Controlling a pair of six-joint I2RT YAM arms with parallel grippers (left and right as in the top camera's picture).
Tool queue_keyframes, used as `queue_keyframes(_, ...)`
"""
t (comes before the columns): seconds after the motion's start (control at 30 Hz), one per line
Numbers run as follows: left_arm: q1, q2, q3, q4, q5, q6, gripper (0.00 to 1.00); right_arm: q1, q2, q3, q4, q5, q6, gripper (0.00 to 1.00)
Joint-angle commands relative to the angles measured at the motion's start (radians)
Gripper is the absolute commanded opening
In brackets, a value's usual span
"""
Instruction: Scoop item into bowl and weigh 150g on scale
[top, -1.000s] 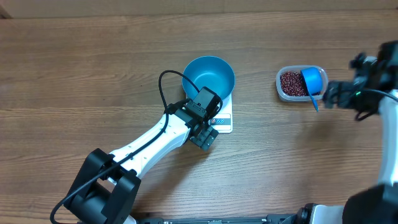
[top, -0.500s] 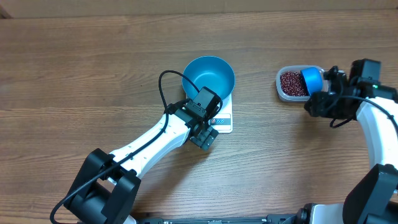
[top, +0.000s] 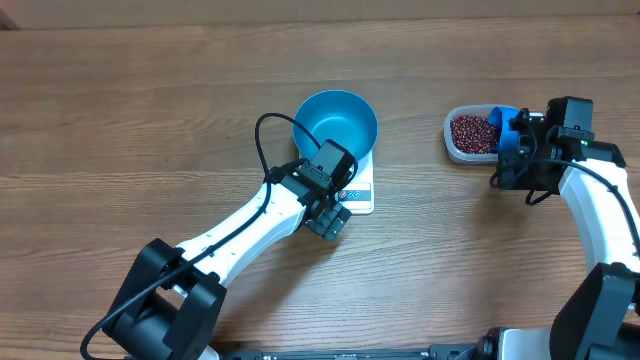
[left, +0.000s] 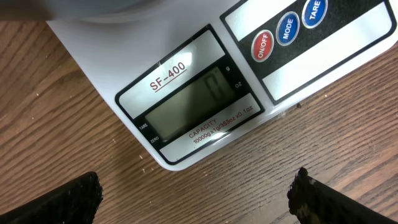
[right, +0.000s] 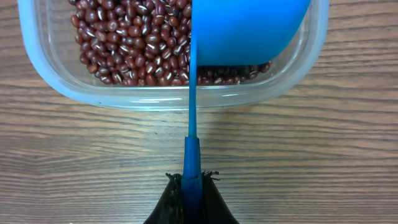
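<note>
While the right gripper (right: 191, 186) pinches the blue scoop (right: 249, 31) by its handle, cup down on the red beans (right: 130, 43) in the clear tub (right: 37, 68), the left gripper (left: 198, 202) hangs spread over the scale (left: 186, 106) (blue bowl (top: 335, 122) aboard).

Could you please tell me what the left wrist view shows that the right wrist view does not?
Only the left wrist view: the scale, with its display and its ON/OFF, MODE and TARE buttons, and the open left gripper in front of it. Only the right wrist view: the tub of beans, the scoop resting in it, and the right gripper shut on the scoop's handle. Both: the wooden table.
</note>
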Motion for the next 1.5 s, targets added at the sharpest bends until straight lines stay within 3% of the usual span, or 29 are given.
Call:
queue_keyframes(0.0,-0.006,0.008,-0.002,0.004,-0.009,0.023,0.99,0.022,-0.011,0.012,0.021,0.063,-0.038,0.04)
queue_keyframes(0.2,-0.006,0.008,-0.002,0.006,-0.009,0.023,1.00,0.060,-0.011,0.174,-0.078,0.156,-0.142,0.04)
queue_keyframes(0.5,-0.006,0.008,-0.002,0.003,-0.009,0.022,1.00,0.101,0.072,0.174,-0.145,0.243,-0.249,0.04)
queue_keyframes(0.77,-0.006,0.008,-0.002,0.002,-0.009,0.022,0.99,0.108,0.166,0.176,-0.154,0.048,-0.165,0.04)
queue_keyframes(1.2,-0.006,0.008,-0.002,0.003,-0.009,0.022,1.00,0.108,0.166,0.209,-0.222,-0.014,-0.194,0.03)
queue_keyframes(1.47,-0.006,0.008,-0.002,0.003,-0.009,0.022,1.00,0.103,0.195,0.234,-0.277,-0.082,-0.135,0.03)
